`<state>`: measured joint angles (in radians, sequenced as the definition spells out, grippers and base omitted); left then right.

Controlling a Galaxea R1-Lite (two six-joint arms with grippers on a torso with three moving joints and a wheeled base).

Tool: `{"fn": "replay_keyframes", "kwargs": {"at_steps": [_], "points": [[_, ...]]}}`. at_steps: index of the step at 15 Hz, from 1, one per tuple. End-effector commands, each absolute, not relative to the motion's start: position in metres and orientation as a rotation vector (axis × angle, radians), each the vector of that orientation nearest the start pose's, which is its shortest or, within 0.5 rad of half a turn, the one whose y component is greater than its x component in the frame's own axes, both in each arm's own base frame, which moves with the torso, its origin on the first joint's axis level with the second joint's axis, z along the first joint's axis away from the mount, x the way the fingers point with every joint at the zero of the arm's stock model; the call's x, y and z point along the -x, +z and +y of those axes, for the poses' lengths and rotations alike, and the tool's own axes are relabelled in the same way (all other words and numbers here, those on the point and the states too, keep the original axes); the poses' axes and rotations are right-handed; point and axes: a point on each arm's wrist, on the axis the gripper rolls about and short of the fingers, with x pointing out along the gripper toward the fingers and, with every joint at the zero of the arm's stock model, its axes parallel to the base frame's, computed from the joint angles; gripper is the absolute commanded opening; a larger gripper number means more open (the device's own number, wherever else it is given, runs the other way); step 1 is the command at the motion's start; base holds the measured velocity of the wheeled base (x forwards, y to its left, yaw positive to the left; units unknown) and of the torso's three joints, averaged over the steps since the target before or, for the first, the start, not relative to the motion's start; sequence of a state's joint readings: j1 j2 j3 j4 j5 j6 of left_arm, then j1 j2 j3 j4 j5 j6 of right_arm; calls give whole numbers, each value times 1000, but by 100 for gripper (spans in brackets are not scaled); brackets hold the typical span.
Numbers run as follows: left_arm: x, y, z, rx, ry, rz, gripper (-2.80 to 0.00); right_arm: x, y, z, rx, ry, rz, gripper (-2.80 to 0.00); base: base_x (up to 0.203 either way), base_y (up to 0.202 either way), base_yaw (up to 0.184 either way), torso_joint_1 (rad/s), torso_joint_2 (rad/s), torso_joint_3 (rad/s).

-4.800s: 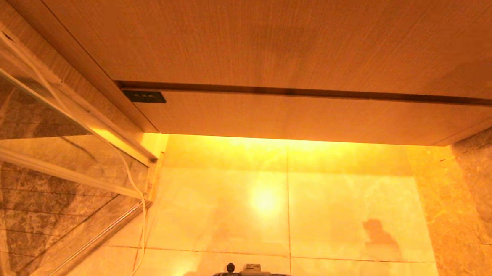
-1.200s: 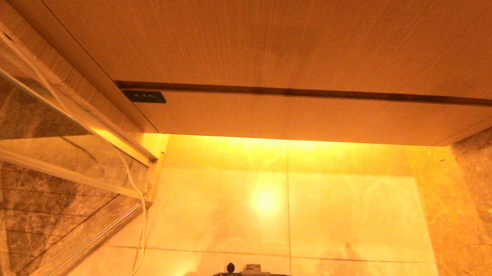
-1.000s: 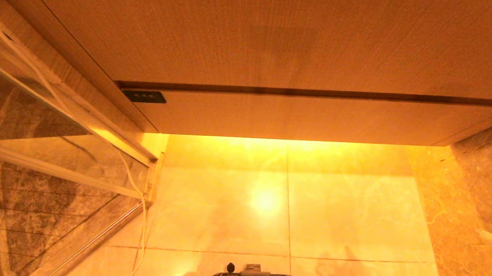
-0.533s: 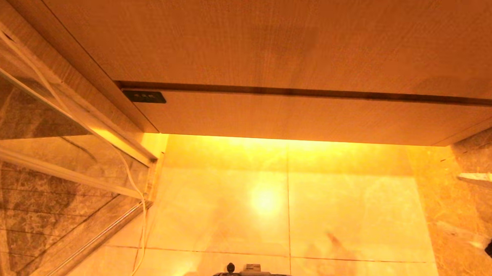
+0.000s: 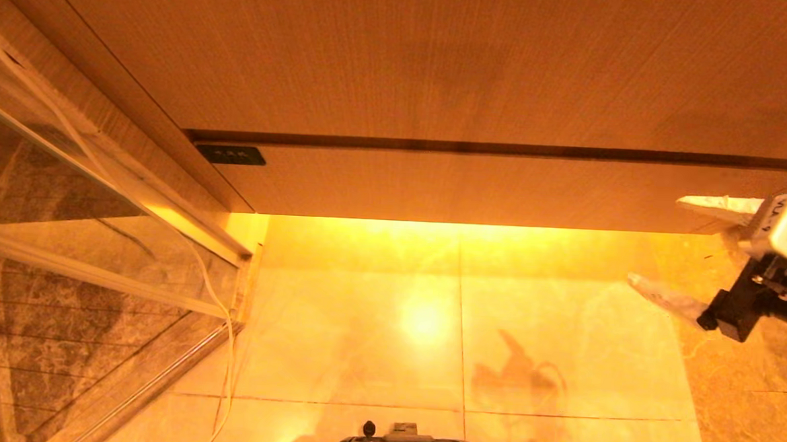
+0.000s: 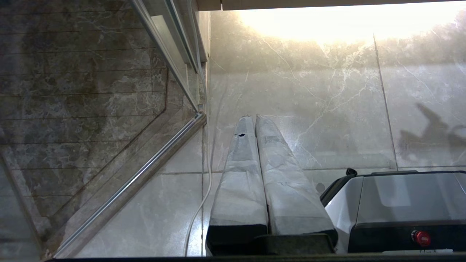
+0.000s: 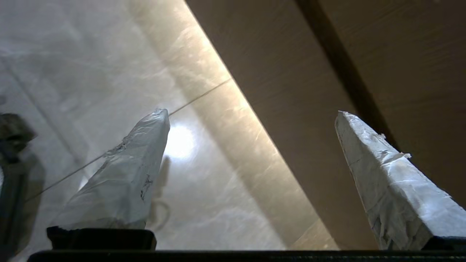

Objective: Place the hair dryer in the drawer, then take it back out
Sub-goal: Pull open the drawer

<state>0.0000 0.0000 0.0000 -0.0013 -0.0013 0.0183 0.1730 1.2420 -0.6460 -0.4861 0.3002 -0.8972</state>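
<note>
Fingers of the right tool (image 5: pixel 668 252) stand wide apart and empty at three o'clock, just off the right end of the one drawer (image 5: pixel 476 188), which is shut; left tool (image 6: pixel 260 125) is pinched closed over the floor (image 5: pixel 361 327); hair dryer appears nowhere; probably best to hook the drawer's front edge squarely, then pull straight out; two tools, one drawer.

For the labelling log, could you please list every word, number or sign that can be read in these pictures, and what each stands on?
Nothing can be read.
Black label on the drawer: pale marks, too small to read.
Right gripper, white housing: dark marks at the picture's edge, unreadable.
Robot base, strip under the red button: faint writing, unreadable.
</note>
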Motion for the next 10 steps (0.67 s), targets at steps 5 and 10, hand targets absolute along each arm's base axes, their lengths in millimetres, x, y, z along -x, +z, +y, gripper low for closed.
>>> {"fn": "replay_keyframes", "kwargs": {"at_steps": [5,10], "points": [[23,75,0,-18,-2,0,-280,-227,229,50,910,561,-196,0,0,0,0,0,0,0],[23,75,0,-18,-2,0,-280,-234,218,54,999,717,-269,0,0,0,0,0,0,0]]}}
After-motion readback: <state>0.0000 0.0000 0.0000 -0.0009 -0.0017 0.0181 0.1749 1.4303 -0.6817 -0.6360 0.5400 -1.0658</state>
